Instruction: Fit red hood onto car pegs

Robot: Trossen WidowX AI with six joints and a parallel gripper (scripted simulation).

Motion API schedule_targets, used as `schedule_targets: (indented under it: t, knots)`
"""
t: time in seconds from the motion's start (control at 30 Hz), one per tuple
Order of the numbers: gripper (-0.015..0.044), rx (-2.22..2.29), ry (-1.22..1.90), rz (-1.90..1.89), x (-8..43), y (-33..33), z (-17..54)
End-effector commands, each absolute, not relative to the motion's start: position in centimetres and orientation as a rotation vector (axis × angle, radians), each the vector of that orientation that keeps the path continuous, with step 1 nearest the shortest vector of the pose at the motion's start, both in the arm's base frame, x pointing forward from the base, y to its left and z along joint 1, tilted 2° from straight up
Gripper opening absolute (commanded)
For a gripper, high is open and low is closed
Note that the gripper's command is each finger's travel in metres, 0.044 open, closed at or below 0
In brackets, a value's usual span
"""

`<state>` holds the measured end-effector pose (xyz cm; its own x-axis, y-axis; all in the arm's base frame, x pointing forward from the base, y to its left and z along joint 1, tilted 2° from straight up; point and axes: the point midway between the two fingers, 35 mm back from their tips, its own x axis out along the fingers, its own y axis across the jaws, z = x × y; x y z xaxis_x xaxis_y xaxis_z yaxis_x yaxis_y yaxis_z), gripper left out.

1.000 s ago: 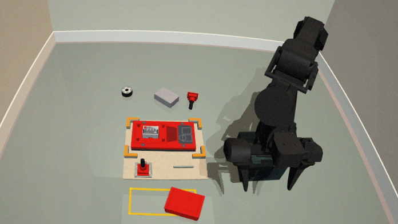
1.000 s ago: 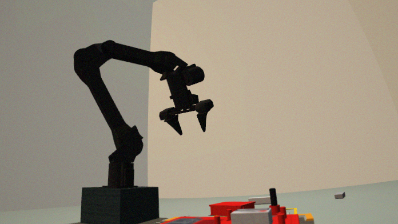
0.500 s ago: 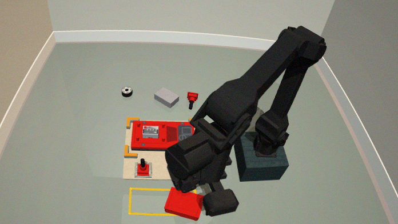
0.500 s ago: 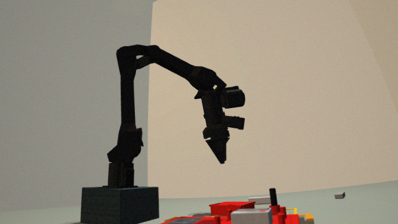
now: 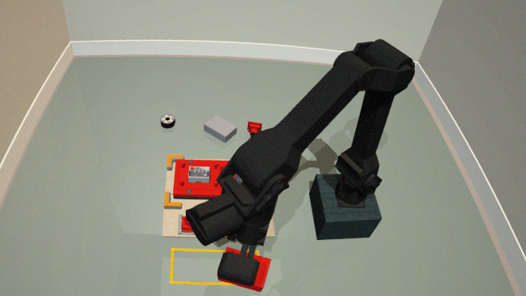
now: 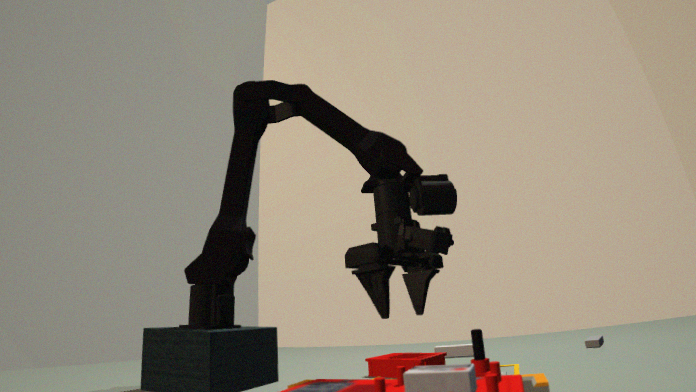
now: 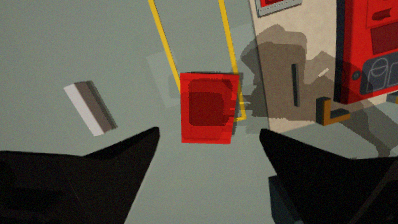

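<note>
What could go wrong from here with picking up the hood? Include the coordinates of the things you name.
The red hood (image 5: 264, 272) (image 6: 380, 369) (image 7: 209, 131) lies askew across the yellow outline (image 5: 172, 266) (image 7: 167, 54), so the open jaws might close on it at an angle and twist it. The board (image 5: 171, 226) (image 7: 280, 107) sits close by; a jaw coming down wide could clip its edge.

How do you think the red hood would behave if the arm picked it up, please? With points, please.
The red hood (image 5: 264, 272) (image 6: 382, 368) (image 7: 205, 135) looks like a rigid moulded shell, so it probably won't flex much. Its broad, low shape suggests it is unlikely to roll or tip. Its smooth-looking sides might let it slip in a loose grip.
</note>
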<state>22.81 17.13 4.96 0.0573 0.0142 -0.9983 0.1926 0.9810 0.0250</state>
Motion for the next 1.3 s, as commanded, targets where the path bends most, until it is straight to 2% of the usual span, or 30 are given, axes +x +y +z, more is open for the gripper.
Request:
schedule_targets:
  t: [0.0, 1.27]
  knots:
    - [0.0440, 0.172, 1.509, -0.150, 22.8, 17.0, 4.7]
    - [0.0440, 0.172, 1.509, -0.150, 22.9, 17.2, 1.4]
